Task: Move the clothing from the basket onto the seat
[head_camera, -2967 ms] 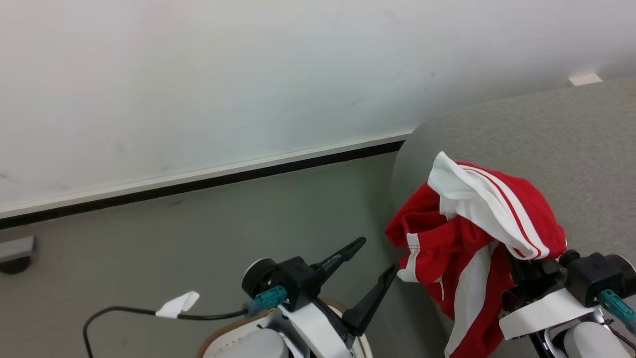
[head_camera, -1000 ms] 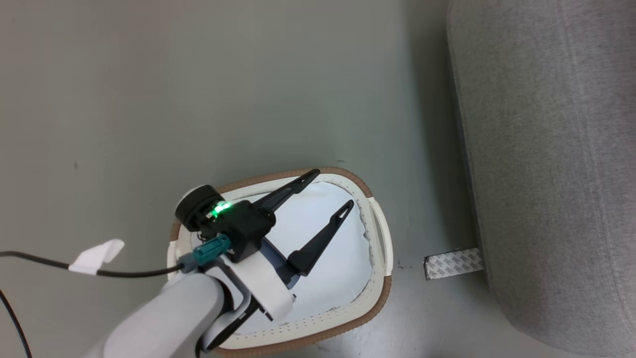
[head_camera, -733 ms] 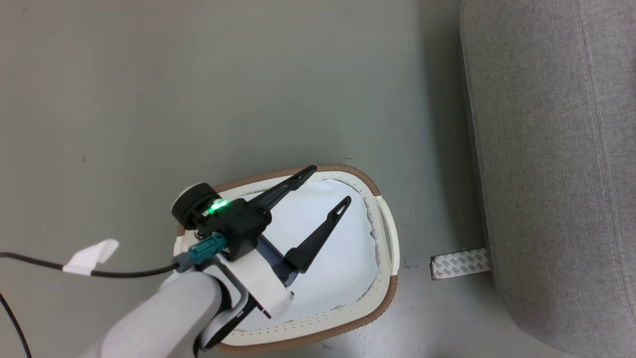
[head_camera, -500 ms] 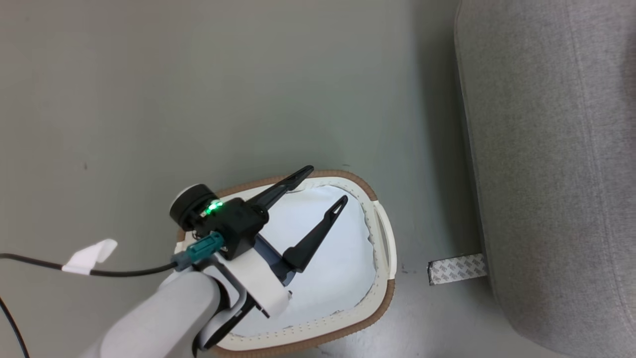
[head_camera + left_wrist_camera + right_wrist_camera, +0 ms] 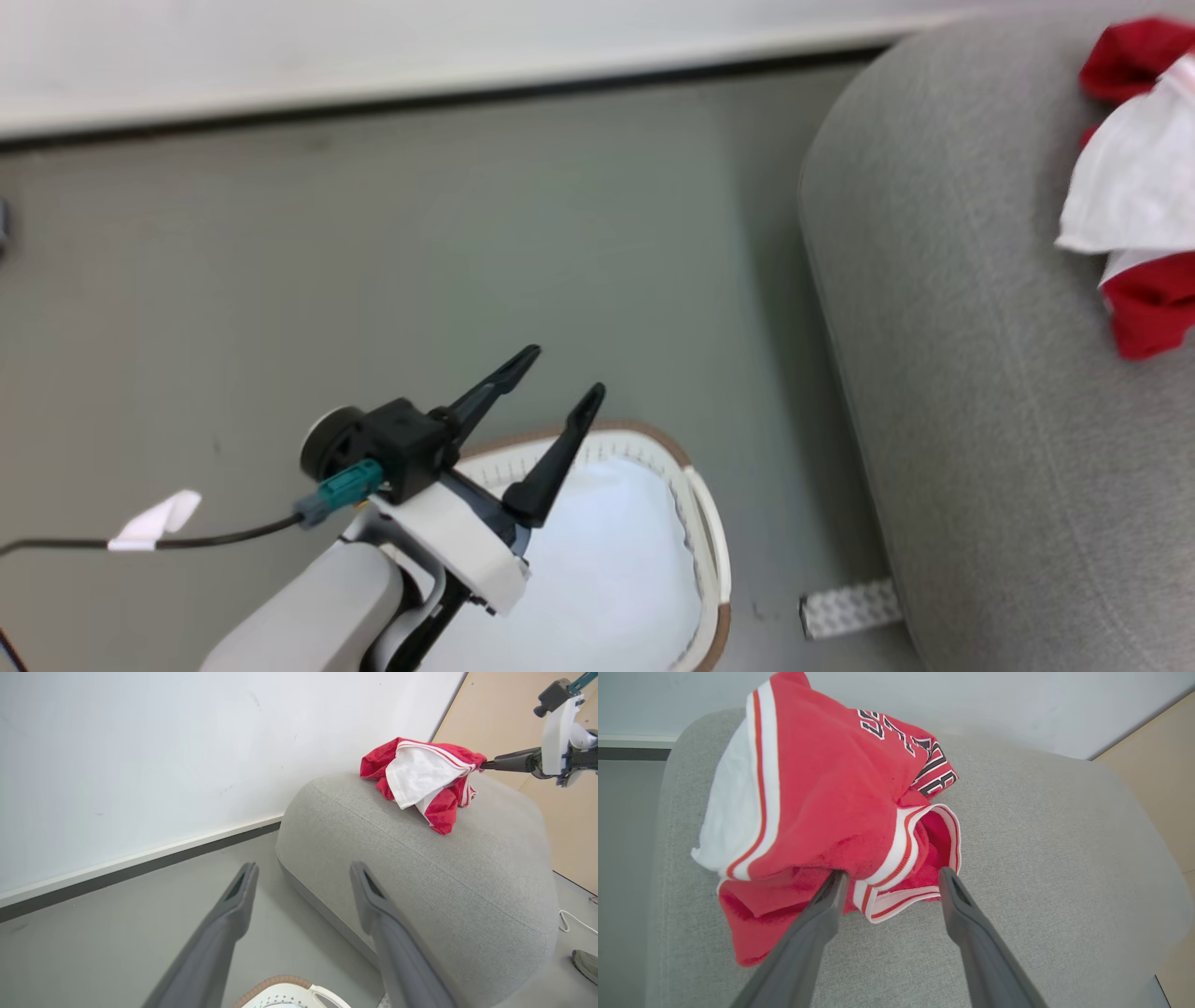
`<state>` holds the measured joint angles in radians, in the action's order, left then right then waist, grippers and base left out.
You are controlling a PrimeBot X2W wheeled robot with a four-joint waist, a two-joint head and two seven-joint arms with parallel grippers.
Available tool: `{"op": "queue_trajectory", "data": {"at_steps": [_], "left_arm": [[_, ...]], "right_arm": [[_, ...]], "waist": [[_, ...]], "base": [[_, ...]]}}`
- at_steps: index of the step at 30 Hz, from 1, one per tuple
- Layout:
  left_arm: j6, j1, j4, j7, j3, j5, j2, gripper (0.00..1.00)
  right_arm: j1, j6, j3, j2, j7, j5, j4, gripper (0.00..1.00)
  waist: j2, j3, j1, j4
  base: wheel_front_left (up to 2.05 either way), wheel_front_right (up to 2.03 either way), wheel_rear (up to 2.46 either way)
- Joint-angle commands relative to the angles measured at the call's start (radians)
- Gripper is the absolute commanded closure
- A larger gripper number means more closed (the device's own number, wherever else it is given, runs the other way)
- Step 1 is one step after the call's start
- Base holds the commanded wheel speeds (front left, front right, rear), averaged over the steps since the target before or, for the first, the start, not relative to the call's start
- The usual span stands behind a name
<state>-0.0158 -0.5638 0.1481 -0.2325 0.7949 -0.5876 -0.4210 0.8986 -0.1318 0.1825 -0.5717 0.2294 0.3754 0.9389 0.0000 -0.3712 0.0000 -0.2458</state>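
Observation:
The clothing, a red jersey with white stripes and black-and-white lettering, lies bunched on top of the grey seat. My right gripper is open at its near edge, with a striped hem lying loose between the fingertips. In the head view the clothing shows at the far right on the seat. My left gripper hangs open and empty above the basket on the floor. In the left wrist view the left gripper points toward the seat, where the clothing meets the right gripper.
A pale cloth lines the inside of the basket. A strip of patterned tape lies on the grey floor beside the seat. A black cable with a white tag trails left. A white wall with a dark baseboard runs behind.
The head camera has tilted up, bringing the wall and the clothing on the seat into view. The right gripper, shut on the clothing earlier, now stands open. The left gripper stays open over the basket.

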Motion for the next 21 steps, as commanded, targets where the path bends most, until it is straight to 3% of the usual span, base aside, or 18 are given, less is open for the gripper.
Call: {"op": "queue_trajectory", "data": {"at_steps": [1,5,10,15,21], "left_arm": [[0.004,0.017,0.007,-0.012,-0.005,-0.009,0.001,0.0],[0.019,0.044,0.03,-0.023,-0.036,-0.033,0.016,0.0],[0.042,0.076,0.047,-0.031,-0.102,-0.056,0.027,0.0],[0.066,0.115,0.048,-0.032,-0.189,-0.067,0.029,0.0],[0.09,0.199,0.033,-0.032,-0.308,-0.048,0.045,0.0]], "right_arm": [[-0.025,0.002,0.007,-0.017,0.007,0.01,-0.01,0.0],[-0.087,0.002,0.068,-0.089,-0.008,0.06,-0.138,0.0],[-0.172,0.002,0.091,-0.126,-0.058,0.132,-0.326,0.0],[-0.262,0.002,0.057,-0.102,-0.118,0.165,-0.499,0.0],[-0.391,0.002,-0.056,-0.019,-0.225,0.134,-0.671,0.0]], "waist": [[0.0,0.089,0.0,0.009],[0.0,0.178,0.0,0.032],[0.0,0.259,0.0,0.072],[0.0,0.316,0.0,0.115],[0.0,0.353,0.0,0.161]], "base": [[0.0,0.0,0.0],[0.0,0.0,0.0],[0.0,0.0,0.0],[0.0,0.0,0.0],[0.0,0.0,0.0]]}}
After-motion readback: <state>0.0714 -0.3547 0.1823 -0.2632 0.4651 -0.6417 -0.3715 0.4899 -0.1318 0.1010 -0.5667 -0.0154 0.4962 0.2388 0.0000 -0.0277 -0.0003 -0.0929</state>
